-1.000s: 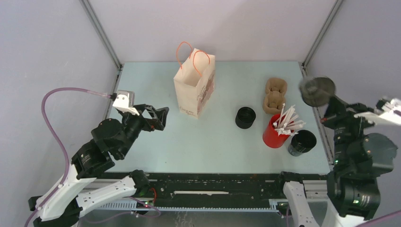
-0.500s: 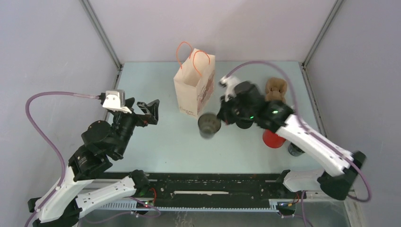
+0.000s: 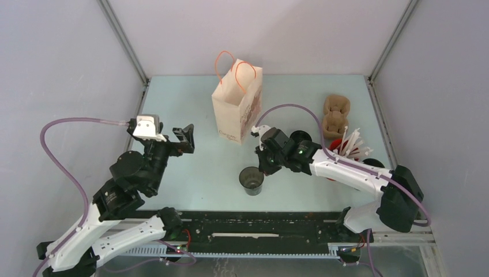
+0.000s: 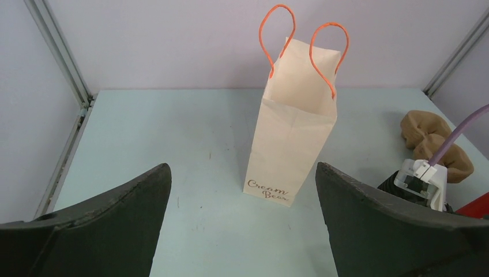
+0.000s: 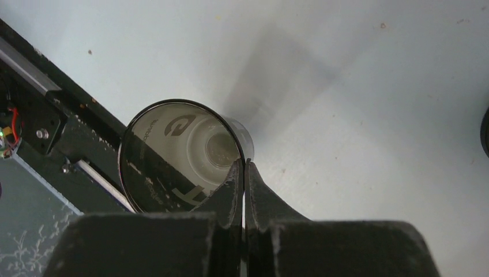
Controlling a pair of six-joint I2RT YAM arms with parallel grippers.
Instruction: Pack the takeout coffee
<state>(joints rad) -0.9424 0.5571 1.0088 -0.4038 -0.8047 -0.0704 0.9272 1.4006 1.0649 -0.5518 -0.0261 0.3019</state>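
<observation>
Your right pincer (image 5: 244, 167) is clamped down tight, fingers pressed together on the rim of a smoky cup (image 5: 173, 156), and from the wrist view you are looking straight down inside it, with a printed logo showing through the wall. From above, that cup stands upright over the near part of the table (image 3: 196, 167), close to the front edge and in front of the paper bag (image 3: 236, 109); you can't tell whether its base is down on the surface or just off it. The black cup (image 3: 301, 136) is on the table behind your right arm. It's half hidden by the arm, a little to the right of the bag and not touching it. A second black cup (image 3: 373, 164) peeks out past the arm just beside the red cup (image 3: 361, 151) with its white sticks (image 3: 352, 141), and the brown carrier (image 3: 335, 115) lies behind them near the right edge. Over on the other side, your left pincer (image 3: 180, 138) is spread wide with nothing between its fingers. It hangs above the left part of the table and points at the bag, which stands upright with its mouth open and its orange handles up.
</observation>
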